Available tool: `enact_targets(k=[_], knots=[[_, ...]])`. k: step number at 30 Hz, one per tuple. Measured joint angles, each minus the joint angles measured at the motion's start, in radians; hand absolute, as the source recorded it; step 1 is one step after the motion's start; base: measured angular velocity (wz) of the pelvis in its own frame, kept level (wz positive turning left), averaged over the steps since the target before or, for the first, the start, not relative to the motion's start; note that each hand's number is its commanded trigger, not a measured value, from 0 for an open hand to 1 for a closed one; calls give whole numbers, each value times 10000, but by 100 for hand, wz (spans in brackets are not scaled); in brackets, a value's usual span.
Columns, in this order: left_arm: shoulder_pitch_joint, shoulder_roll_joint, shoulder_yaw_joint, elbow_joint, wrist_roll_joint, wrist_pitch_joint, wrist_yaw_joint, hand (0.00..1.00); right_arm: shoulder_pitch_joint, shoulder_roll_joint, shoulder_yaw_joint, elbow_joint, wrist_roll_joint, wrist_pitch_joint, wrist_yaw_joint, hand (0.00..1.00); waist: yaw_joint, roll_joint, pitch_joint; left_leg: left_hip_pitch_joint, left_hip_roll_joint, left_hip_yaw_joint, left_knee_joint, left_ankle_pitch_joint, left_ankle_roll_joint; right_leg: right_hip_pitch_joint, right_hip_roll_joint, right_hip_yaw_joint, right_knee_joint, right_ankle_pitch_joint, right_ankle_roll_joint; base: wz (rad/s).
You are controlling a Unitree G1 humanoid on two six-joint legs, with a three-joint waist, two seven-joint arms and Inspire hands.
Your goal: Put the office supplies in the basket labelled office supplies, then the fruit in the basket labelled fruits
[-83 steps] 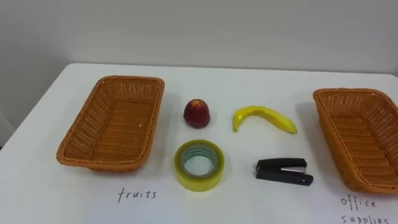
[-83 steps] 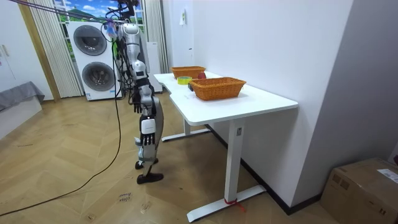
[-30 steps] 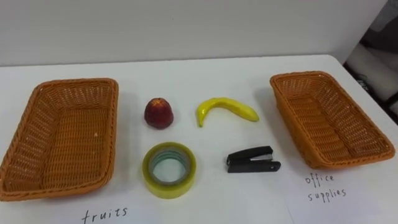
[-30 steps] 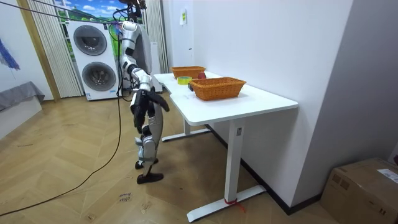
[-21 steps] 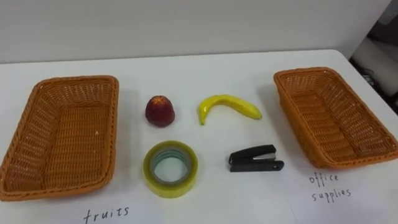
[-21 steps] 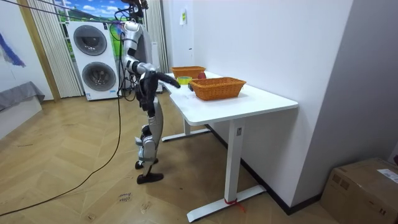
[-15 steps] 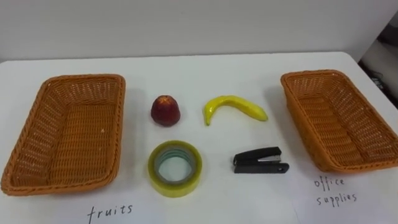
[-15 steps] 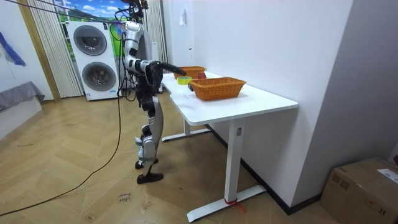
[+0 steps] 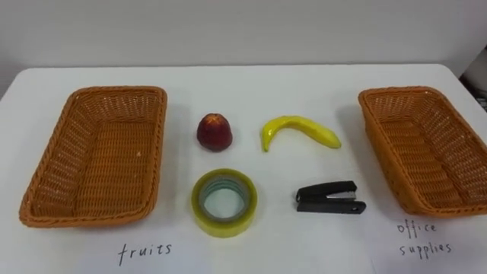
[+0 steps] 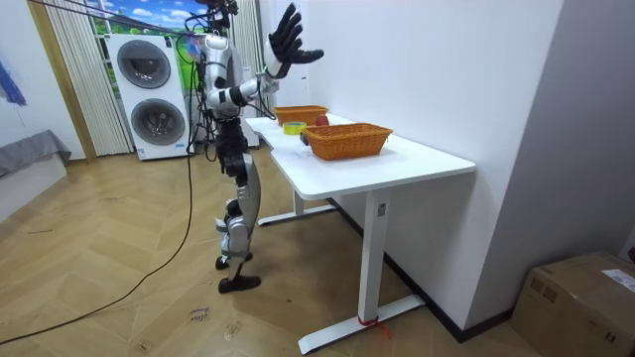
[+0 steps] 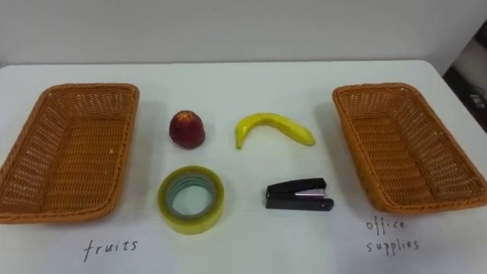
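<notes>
In the left eye view, a white table (image 9: 251,80) carried two wicker baskets set well apart, the left basket (image 9: 95,156) at the robot's left and the right basket (image 9: 415,152) at its right. Each had a handwritten label (image 9: 144,250) on the tabletop before its near end. Between the baskets lay the four things to be sorted, all on the table and outside the baskets. A red apple (image 9: 215,132) stood at the far left and a banana (image 9: 300,131) lay at the far right with its curve arching away from the robot. A yellowish tape roll (image 9: 224,226) lay flat at the near left, and a black stapler (image 9: 329,197) lay at the near right. None of them touched another or a basket. The right eye view gave the same layout, the apple beyond the tape roll and the banana beyond the stapler. In the room view, the robot stood upright at the table's long edge, on the room view's left of it, facing the table. The arm on the camera's side of its body was lifted high, and the right hand (image 10: 288,35) at its end was up beside the head, fingers spread apart and holding nothing. Two stacked washing machines (image 10: 149,99) stood behind the robot, and a cardboard box (image 10: 580,302) sat on the floor at the room view's lower right.
</notes>
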Motion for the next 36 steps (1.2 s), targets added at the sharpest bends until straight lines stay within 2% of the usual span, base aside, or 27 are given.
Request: enact_targets(k=[4, 9, 14, 19, 24, 28, 30, 32, 36], knots=[[-6, 21, -37, 211, 97, -7, -185, 0, -384, -166, 166, -405, -27, 6, 314, 0, 37, -145, 9, -3, 2, -135, 6, 0, 0, 70, -15, -198, -18, 3, 0, 10], [-30, 57, -496, 390, 87, 99, -286, 0, -472, -327, 1368, -745, -50, 38, 1477, 0, 125, -213, -8, -2, 13, -330, 68, 1, -2, 153, -21, -352, -15, 10, -9, 9], [-56, 193, -588, 399, 152, 133, -332, 0, -571, -347, 2109, -772, -238, 40, 2729, 0, 265, -127, 13, 28, 13, -361, 119, 3, 3, 260, -56, -435, -23, 14, -8, 6], [-169, 296, -595, 401, 151, 135, -338, 0, -577, -355, 2546, -754, -287, 40, 3693, 0, 379, 31, 87, 5, 66, -357, 121, 4, 2, 274, -61, -451, -16, 36, -41, 0], [-197, 302, -575, 398, 155, 140, -622, 0, -575, -366, 2930, -361, -809, 70, 5000, 0, 432, 98, 73, 21, 97, -352, 75, 30, -2, 272, -64, -480, -16, 39, -45, 0], [-259, 306, -569, 348, 376, 135, -959, 0, -577, -441, 3053, -218, -1186, 264, 6075, 0, 500, 36, 36, 7, 95, -339, 75, 33, -4, 209, -94, -506, -24, 38, -45, 0], [-294, 310, -569, 349, 541, 135, -1089, 0, -578, -731, 3231, -198, -1241, 315, 6786, 0, 581, 23, 22, 25, 94, -331, 74, 36, -4, 239, -108, -512, -33, 38, -45, 0], [-345, 329, -559, 357, 684, 135, -1124, 0, -578, -835, 3341, -197, -1573, 434, 7339, 0, 617, -39, 17, 23, 62, -361, 70, 37, -6, 250, -53, -537, -41, 41, -47, 0], [-356, 351, -570, 401, 786, 144, -1317, 0, -578, -867, 3370, -194, -2223, 688, 8555, 0, 668, -165, 18, 27, 54, -387, 66, 38, -9, 296, -61, -544, -65, 48, -55, 0]])
